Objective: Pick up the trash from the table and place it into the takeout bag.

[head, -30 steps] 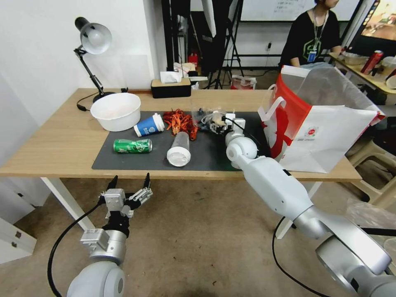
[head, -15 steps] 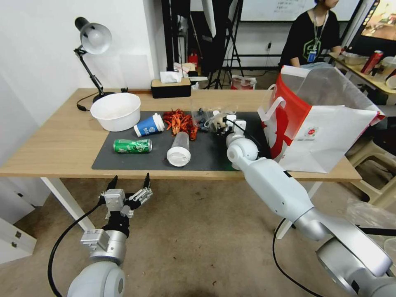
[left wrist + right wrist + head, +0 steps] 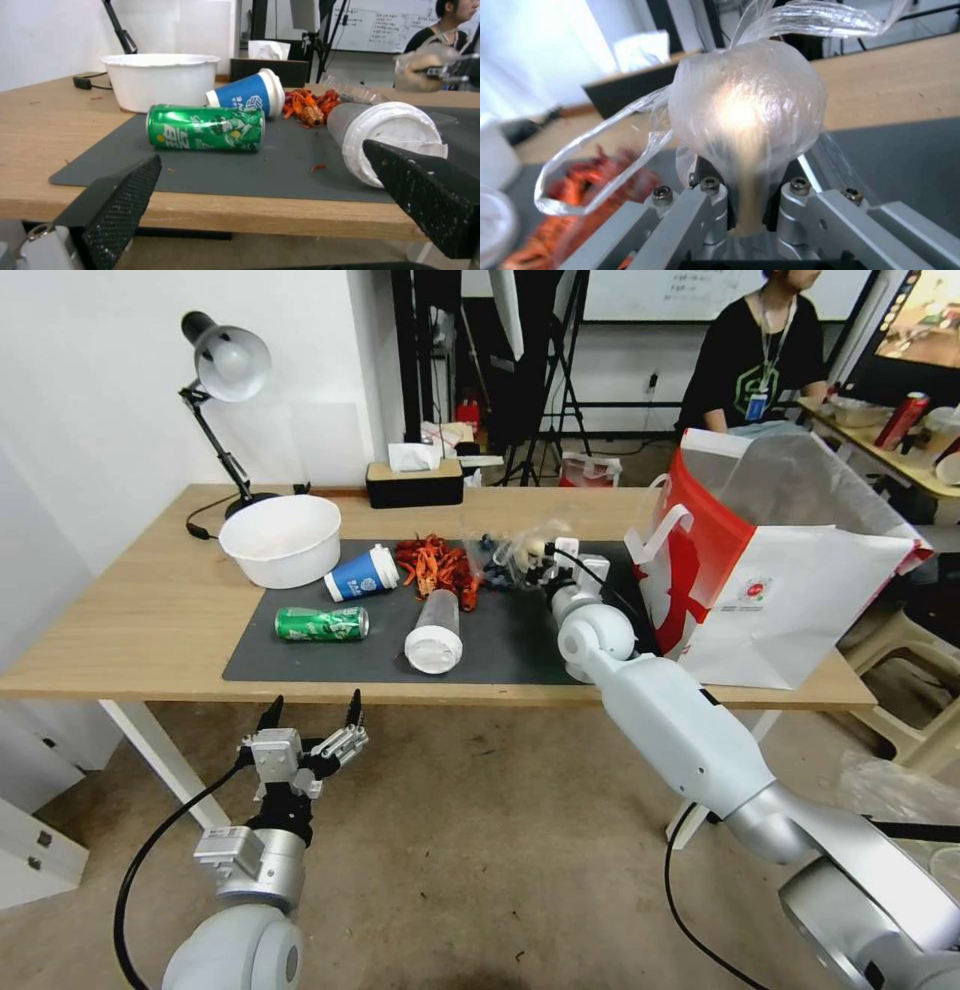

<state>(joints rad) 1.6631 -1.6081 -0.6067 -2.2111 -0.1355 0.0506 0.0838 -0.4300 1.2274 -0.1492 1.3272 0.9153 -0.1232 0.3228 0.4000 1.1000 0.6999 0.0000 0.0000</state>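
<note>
Pinched low between the right gripper (image 3: 747,210) fingers, the clear bag with a pale bun (image 3: 747,112) is judged light, soft and squashable (left gripper (image 3: 312,710) spread, parked below the near table (image 3: 130,610) edge).

I can't read any wording: the green drink can (image 3: 205,128) carries large white characters I can't make out, the blue paper cup (image 3: 248,96) a white emblem with tiny illegible print, and the takeout bag (image 3: 790,600) a small red round logo over unreadable lines.

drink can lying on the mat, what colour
Green drink can with white markings, clearest in the left wrist view.
</note>
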